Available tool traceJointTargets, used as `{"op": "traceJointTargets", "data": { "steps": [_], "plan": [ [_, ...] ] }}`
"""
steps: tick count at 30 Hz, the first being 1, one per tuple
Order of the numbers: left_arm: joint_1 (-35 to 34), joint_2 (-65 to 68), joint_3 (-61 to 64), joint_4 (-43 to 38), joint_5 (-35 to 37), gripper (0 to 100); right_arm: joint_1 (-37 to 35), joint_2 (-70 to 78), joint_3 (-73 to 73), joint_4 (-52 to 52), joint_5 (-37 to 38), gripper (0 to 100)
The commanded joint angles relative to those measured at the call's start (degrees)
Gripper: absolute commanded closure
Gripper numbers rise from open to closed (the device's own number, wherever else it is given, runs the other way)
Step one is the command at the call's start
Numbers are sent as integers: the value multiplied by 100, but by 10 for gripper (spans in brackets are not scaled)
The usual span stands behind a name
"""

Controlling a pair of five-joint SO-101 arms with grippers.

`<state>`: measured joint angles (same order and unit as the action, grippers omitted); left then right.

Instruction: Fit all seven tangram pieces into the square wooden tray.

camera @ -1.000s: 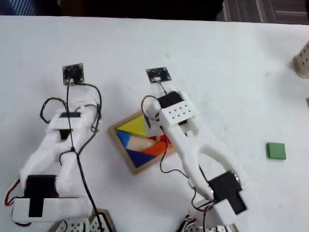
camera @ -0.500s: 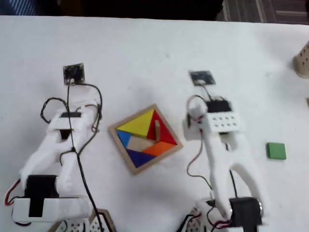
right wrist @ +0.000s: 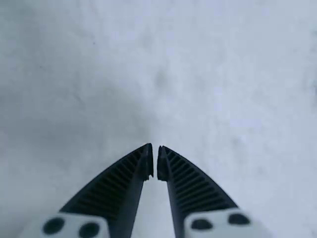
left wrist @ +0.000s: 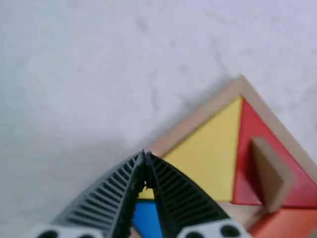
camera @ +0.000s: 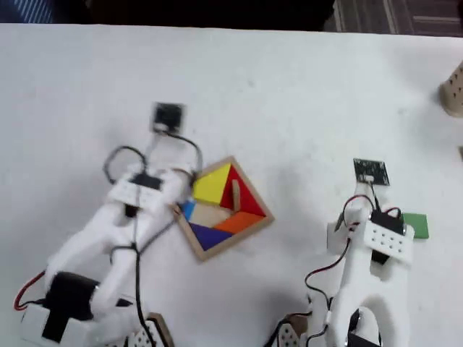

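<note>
High view: a white table (camera: 289, 87) takes up almost everything, with a dark strip (camera: 217, 11) of room beyond its far edge and a patch of striped floor (camera: 398, 16) at the far right corner. A perforated tan object (camera: 454, 90) stands at the table's right edge. The square wooden tray (camera: 255, 189) lies near the middle, turned corner-on like a diamond, with coloured pieces inside it. A green piece (camera: 418, 224) lies flat on the table well to the right of the tray. The left arm (camera: 119, 220) stretches forward with its wrist over the tray's left corner. The right arm (camera: 372, 253) sits at the near right, its wrist just beside the green piece and partly covering it.

Left wrist view: the left gripper (left wrist: 145, 171) has its jaws pressed together with nothing between them. It hangs over the tray's rim, where the yellow triangle (left wrist: 208, 148) meets the blue piece (left wrist: 146, 220). Next to the yellow lies the red triangle (left wrist: 246, 124), with a wooden block (left wrist: 267, 171) resting on it and an orange piece (left wrist: 282, 225) beside it.

Right wrist view: the right gripper (right wrist: 154, 161) has its jaws drawn in to a sliver of a gap, holding nothing, above bare white table.
</note>
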<state>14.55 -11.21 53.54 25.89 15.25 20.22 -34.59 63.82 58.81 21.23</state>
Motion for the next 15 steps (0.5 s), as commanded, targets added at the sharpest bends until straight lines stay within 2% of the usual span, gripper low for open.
{"op": "traceJointTargets", "data": {
  "steps": [1, 6, 11, 15],
  "plan": [
    [919, -295, 97, -510, -26, 977, 84, -180, -9, -110, 132, 978],
    [1420, -242, 18, -571, -26, 977, 84, -180, -9, -127, 149, 976],
    [1393, 629, -563, -501, -18, 977, 84, -180, -9, -119, 158, 975],
    [1385, 927, -1055, -70, -18, 977, 84, -180, -9, -127, 158, 975]
  ]
}}
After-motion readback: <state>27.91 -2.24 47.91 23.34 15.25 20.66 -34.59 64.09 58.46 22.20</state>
